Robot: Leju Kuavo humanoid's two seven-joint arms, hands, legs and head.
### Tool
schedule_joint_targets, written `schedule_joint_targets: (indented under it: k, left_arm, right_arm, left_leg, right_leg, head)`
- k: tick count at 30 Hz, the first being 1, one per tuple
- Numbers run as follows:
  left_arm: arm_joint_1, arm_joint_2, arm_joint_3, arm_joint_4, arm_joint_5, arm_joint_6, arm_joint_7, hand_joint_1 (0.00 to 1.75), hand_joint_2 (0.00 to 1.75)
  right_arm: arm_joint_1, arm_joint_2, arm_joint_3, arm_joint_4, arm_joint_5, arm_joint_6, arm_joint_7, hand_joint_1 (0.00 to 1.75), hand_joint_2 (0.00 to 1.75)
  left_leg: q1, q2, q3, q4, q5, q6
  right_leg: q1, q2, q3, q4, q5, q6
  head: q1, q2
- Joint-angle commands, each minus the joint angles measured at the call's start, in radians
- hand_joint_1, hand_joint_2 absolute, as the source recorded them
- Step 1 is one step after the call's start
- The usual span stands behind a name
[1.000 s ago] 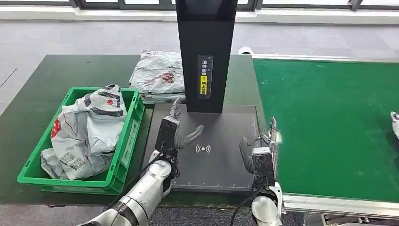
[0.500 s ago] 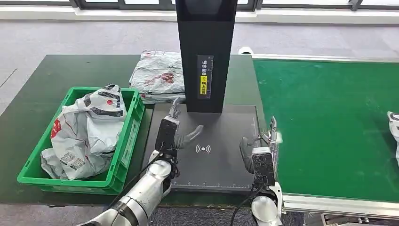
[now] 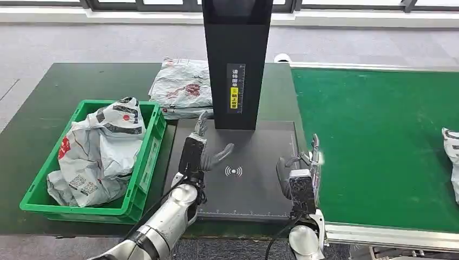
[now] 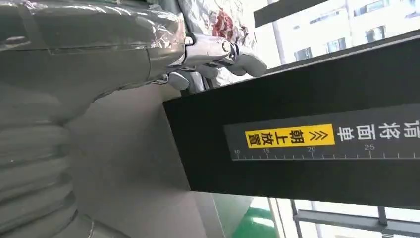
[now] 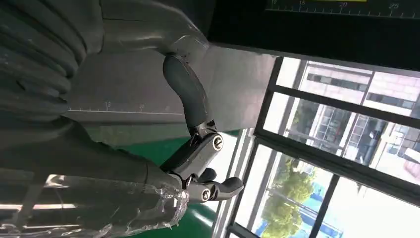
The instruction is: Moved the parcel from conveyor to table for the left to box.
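Parcel [image 3: 451,162] at conveyor [image 3: 379,146] far edge; L hand [image 3: 201,147] & R hand [image 3: 300,165] both released, empty.

A white plastic parcel [image 3: 451,157] lies on the green conveyor [image 3: 379,141], at its far right side, cut off by the picture's edge so that only part of it shows. It looks crumpled, with some dark marking on it. It is well apart from the dark table [image 3: 32,130] and from the green box [image 3: 145,162], which stands on the table's left part and already holds a rumpled white bag [image 3: 97,151] with red and black print.
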Motion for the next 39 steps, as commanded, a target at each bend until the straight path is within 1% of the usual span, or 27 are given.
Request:
schedule_joint_targets:
  k: [1,10,11,13,16,18,21,24,26,28,39]
  left_arm:
    - [-0.034,0.037,-0.057,0.031,-0.004,0.008,0.002,0.00,1.75]
    - [-0.041,0.031,-0.063,0.043,-0.011,0.019,0.003,0.00,1.75]
    - [-0.043,0.031,-0.064,0.044,-0.012,0.020,0.002,0.00,1.75]
    - [-0.043,0.030,-0.063,0.044,-0.011,0.021,0.001,0.00,1.75]
    - [-0.043,0.030,-0.063,0.044,-0.012,0.025,0.001,0.00,1.75]
    - [-0.042,0.030,-0.063,0.043,-0.013,0.025,0.002,0.00,1.75]
    - [-0.041,0.030,-0.064,0.042,-0.013,0.026,0.001,0.00,1.75]
    - [-0.041,0.030,-0.064,0.042,-0.013,0.026,0.001,0.00,1.75]
    - [-0.041,0.030,-0.064,0.042,-0.013,0.026,0.001,0.00,1.75]
    - [-0.041,0.030,-0.064,0.042,-0.013,0.026,0.001,0.00,1.75]
    - [-0.043,0.027,-0.069,0.043,-0.019,0.028,0.004,0.00,1.75]
  right_arm:
    - [-0.029,-0.011,0.012,0.044,0.001,0.003,0.004,0.00,1.75]
    - [-0.018,-0.003,0.008,0.037,0.009,0.003,0.004,0.00,1.75]
    - [-0.016,-0.003,0.007,0.036,0.010,0.003,0.005,0.00,1.75]
    - [-0.014,-0.004,0.007,0.035,0.012,0.003,0.005,0.00,1.75]
    - [-0.013,-0.002,0.007,0.032,0.014,0.004,0.005,0.00,1.75]
    - [-0.014,-0.002,0.007,0.031,0.015,0.005,0.006,0.00,1.75]
    - [-0.014,-0.002,0.007,0.030,0.017,0.005,0.006,0.00,1.75]
    - [-0.014,-0.002,0.007,0.030,0.017,0.005,0.006,0.00,1.75]
    - [-0.014,-0.002,0.007,0.030,0.017,0.005,0.006,0.00,1.75]
    - [-0.014,-0.002,0.007,0.030,0.017,0.005,0.006,0.00,1.75]
    - [-0.004,-0.003,0.005,0.021,0.017,0.005,0.006,0.00,1.75]
  left_leg:
    - [0.001,0.002,0.004,-0.002,0.000,0.000]
    - [0.000,0.001,0.002,-0.001,0.000,0.000]
    - [0.001,0.002,0.004,-0.002,0.000,0.000]
    - [0.000,0.001,0.001,-0.001,0.000,0.000]
    - [0.001,0.001,0.005,-0.003,0.000,0.000]
    - [0.000,0.001,0.001,-0.001,0.000,0.000]
    - [0.001,0.001,0.003,-0.001,0.000,0.000]
    - [0.000,0.001,0.001,0.000,0.000,0.000]
    - [0.001,0.002,0.004,-0.002,0.000,0.000]
    - [0.000,0.001,0.001,-0.001,0.000,0.000]
    - [0.001,0.001,0.002,-0.001,0.000,0.000]
  right_leg:
    - [0.001,0.001,0.004,-0.003,0.001,-0.001]
    - [0.000,0.001,0.002,-0.001,0.000,-0.001]
    - [0.001,0.001,0.004,-0.003,0.000,-0.001]
    - [0.000,0.000,0.001,-0.001,0.000,0.000]
    - [0.001,0.000,0.005,-0.003,0.000,-0.001]
    - [0.000,0.000,0.000,0.000,0.000,0.000]
    - [0.001,0.000,0.003,-0.002,0.000,-0.001]
    - [0.000,0.000,0.001,-0.001,0.000,0.000]
    - [0.001,0.001,0.004,-0.002,0.000,-0.001]
    - [0.001,0.000,0.001,-0.001,0.000,0.000]
    - [0.001,0.000,0.003,-0.002,0.000,-0.001]
  head:
    - [0.000,0.000]
    - [0.000,0.000]
    - [0.000,0.000]
    - [0.000,0.000]
    - [0.000,0.000]
    - [0.000,0.000]
    - [0.000,0.000]
    - [0.000,0.000]
    - [0.000,0.000]
    - [0.000,0.000]
    - [0.000,0.000]
